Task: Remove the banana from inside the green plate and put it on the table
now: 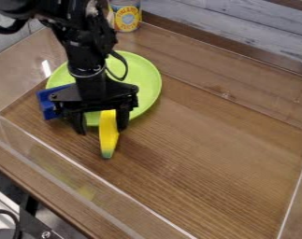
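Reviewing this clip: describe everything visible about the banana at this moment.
The banana is a small yellow toy, plastic-looking, slightly curved, with a greenish lower tip. It lies lengthwise on the brown table, its far end at the near rim of the green plate. The open claw straddles that upper end, fingers on either side; whether they touch it cannot be told.
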`<action>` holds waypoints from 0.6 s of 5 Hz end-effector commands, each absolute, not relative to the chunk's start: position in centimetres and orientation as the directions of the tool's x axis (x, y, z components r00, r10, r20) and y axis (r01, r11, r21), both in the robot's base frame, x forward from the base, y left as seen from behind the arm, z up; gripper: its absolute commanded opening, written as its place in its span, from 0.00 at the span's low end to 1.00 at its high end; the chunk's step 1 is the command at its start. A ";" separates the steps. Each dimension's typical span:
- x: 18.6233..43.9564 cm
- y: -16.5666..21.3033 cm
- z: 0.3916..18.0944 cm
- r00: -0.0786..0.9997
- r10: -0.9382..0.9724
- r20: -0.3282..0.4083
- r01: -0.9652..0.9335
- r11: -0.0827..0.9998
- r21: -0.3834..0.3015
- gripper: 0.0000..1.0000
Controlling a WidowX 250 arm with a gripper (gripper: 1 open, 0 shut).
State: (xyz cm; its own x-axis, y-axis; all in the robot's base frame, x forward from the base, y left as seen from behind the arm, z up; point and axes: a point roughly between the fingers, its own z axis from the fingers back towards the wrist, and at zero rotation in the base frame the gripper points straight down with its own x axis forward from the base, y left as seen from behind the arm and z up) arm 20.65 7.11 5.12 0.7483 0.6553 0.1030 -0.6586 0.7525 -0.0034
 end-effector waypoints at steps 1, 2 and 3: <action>21.0 7.6 5.2 0.739 0.663 0.119 -0.667 0.745 -0.005 1.00; 21.1 7.8 4.8 0.737 0.665 0.117 -0.670 0.743 -0.003 1.00; 21.3 7.9 4.6 0.737 0.666 0.116 -0.670 0.742 -0.001 0.00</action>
State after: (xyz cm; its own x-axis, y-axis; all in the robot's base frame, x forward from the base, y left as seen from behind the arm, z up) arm 20.74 7.42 3.99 0.7443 0.6622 0.0866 -0.6652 0.7466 0.0083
